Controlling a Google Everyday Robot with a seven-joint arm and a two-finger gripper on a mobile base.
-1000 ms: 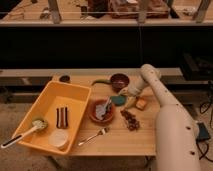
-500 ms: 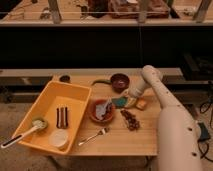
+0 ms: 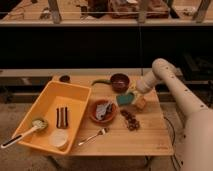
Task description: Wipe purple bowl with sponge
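- One light wooden table carries everything; behind it are a low ledge and a dark bench with clutter on top.
- One white arm comes in from the right and ends at the gripper, low over the table's back right part.
- The jaws are together, clamped on the right edge of the sponge. The teal block sits at the tips, tilted a little; whether it is clear of the wood can't be told.
- One purple bowl is just behind and left of the jaws, upright on the table, close to the sponge but not touching it.
- One yellow-orange block is just in front and right of the jaws.
- One orange-brown bowl is left and forward of the jaws, with a greyish item inside.
- One dark cluster of small pieces is straight in front of the jaws.
- One fork lies further forward and left.
- One yellow tray stands well to the left of the jaws, holding three things: a green-headed utensil, a dark bar and a white round item.
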